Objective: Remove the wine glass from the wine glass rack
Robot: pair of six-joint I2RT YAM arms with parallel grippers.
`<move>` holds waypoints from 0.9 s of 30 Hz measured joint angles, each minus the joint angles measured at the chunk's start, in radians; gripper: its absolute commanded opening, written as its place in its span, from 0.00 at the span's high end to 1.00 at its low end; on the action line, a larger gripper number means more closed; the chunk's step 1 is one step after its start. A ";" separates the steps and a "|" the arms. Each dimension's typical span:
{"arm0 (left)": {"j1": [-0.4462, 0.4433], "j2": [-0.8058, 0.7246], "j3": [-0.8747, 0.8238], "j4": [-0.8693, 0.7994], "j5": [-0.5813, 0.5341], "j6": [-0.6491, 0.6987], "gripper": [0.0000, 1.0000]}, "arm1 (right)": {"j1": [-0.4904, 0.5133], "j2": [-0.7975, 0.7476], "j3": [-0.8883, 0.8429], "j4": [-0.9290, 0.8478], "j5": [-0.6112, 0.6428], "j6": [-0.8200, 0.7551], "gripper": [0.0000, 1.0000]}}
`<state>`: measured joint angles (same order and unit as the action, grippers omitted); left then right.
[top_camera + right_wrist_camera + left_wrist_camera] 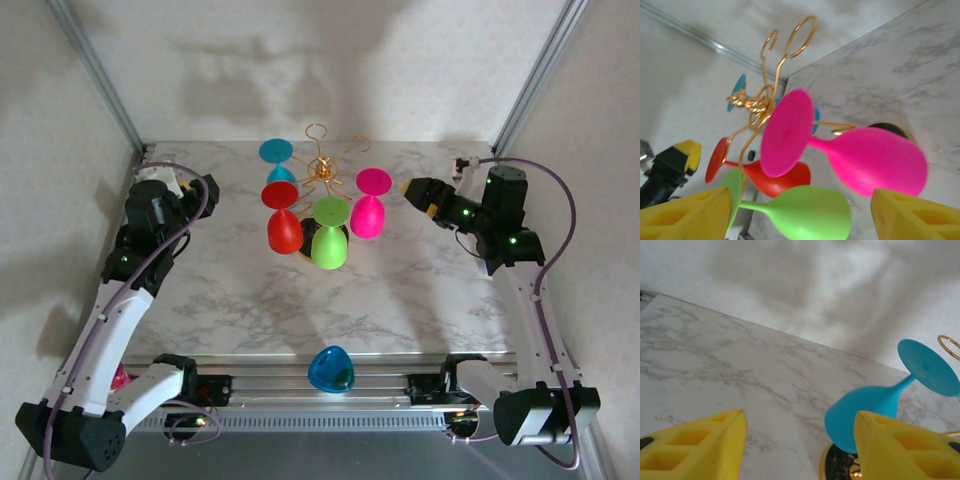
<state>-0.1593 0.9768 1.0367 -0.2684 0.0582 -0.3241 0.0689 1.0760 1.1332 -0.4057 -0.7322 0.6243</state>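
Observation:
The gold wire wine glass rack [322, 170] stands at the back middle of the marble table, with its ring top and looped arms [771, 85]. Hanging upside down from it are a teal glass [277, 160], a red glass [283, 220], a green glass [329, 236] and a pink glass [369, 205]. My right gripper [413, 193] is open just right of the pink glass [870, 160], apart from it, with the green glass [810, 212] near its jaws too. My left gripper [205, 190] is open to the left of the rack, the teal glass [875, 410] behind its right finger.
A dark blue glass [330, 370] lies at the table's front edge between the arm bases. White walls and metal frame posts close in the table [230, 300] on three sides. The rack's black base [837, 465] shows under the teal glass.

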 measured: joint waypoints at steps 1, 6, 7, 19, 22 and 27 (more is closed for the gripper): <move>-0.002 0.004 0.008 -0.013 0.007 0.002 0.42 | 0.012 0.004 0.000 0.004 -0.006 0.007 0.32; -0.014 0.014 0.035 -0.084 0.060 0.006 0.42 | 0.050 0.047 0.000 0.037 -0.025 0.045 0.40; -0.017 0.014 0.036 -0.090 0.064 0.006 0.42 | 0.054 0.058 0.000 0.045 -0.025 0.051 0.41; -0.039 0.017 0.036 -0.111 0.097 0.005 0.44 | 0.061 0.133 0.000 0.123 -0.032 0.122 0.54; -0.042 0.021 0.036 -0.111 0.101 0.006 0.45 | 0.063 0.139 0.002 0.134 -0.032 0.132 0.56; -0.043 0.022 0.036 -0.111 0.103 0.006 0.45 | 0.065 0.146 0.004 0.153 -0.032 0.150 0.61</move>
<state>-0.2024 0.9989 1.0725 -0.3790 0.1612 -0.3183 0.1337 1.2217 1.1374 -0.2531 -0.7643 0.7746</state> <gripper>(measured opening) 0.551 0.400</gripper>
